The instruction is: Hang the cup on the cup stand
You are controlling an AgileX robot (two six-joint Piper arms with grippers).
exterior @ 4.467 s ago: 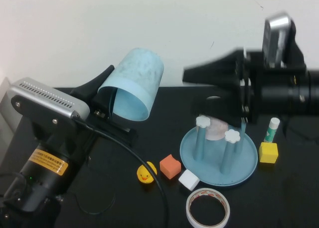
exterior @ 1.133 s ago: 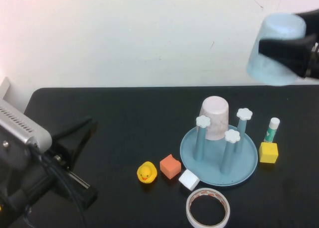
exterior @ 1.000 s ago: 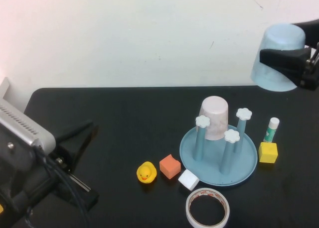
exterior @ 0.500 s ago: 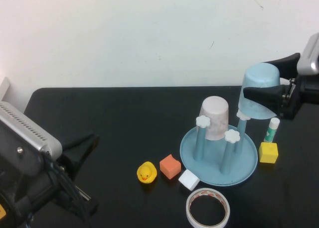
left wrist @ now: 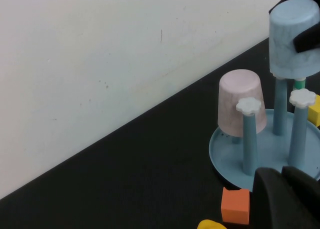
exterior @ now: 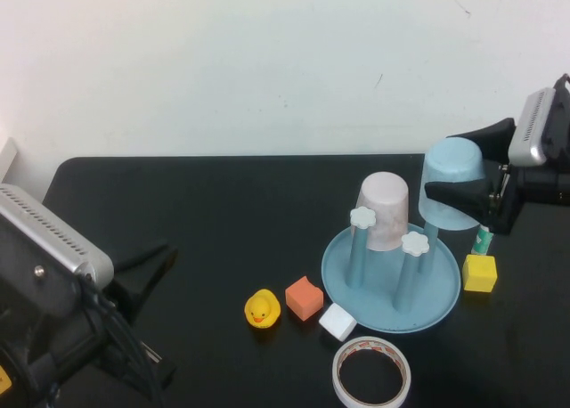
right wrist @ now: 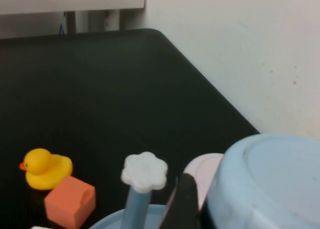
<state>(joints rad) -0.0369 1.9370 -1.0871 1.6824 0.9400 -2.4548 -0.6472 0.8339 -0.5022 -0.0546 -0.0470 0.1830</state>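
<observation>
Gripping the cup (exterior: 451, 194) from the side, the right gripper (exterior: 463, 187) is seen at the table's right edge, jaws spread wide around the cup wall. The cup is held upside down, lowered over the far-right peg of the cup stand (exterior: 389, 306); that peg's cap is hidden inside it. In the left wrist view the peg shaft is seen emerging below the cup rim. A pink-white cup (exterior: 384, 210) is seated inverted on the neighbouring rear peg. The left gripper (exterior: 142, 270) is held high at the near-left corner, clenched on nothing. An orange cube (exterior: 304, 297), a yellow duck (exterior: 262, 309), a white block (exterior: 337, 322) and a tape roll (exterior: 371, 371) are laid in front of the stand; a yellow cube (exterior: 479, 273) is just beside its right rim.
</observation>
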